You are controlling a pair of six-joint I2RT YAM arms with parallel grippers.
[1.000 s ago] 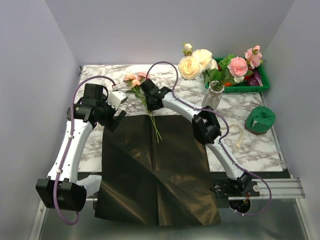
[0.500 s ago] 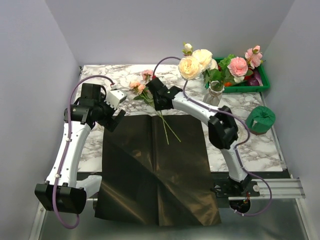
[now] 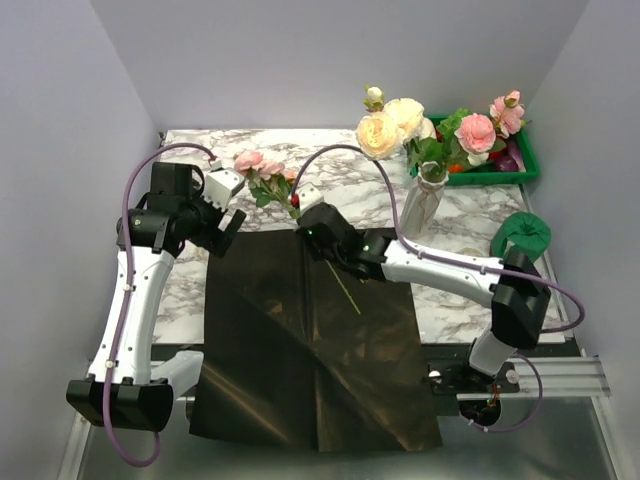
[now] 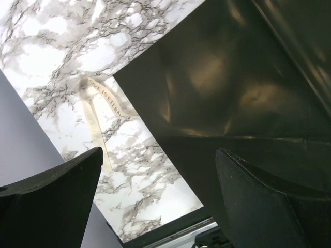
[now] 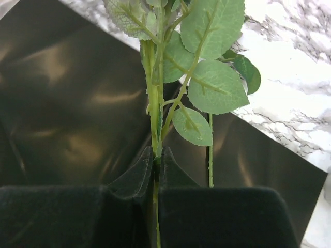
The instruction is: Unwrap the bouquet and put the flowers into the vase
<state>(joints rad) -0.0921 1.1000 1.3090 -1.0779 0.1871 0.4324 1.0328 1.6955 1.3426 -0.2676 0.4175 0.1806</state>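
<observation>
right claw (image 5: pixel 156 155): pinching the flowers (image 3: pixel 266 178) by the stems | left claw (image 4: pixel 159 173): spread wide above far-left corner of black wrapper (image 3: pixel 300 350)

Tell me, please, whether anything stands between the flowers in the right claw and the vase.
A loose orange flower lies on the marble between the flowers, held in the right claw, and the vase. The vase mouth, too, is crowded with the leaves and stems of other blooms, so new stems would probably have to thread between them.
</observation>
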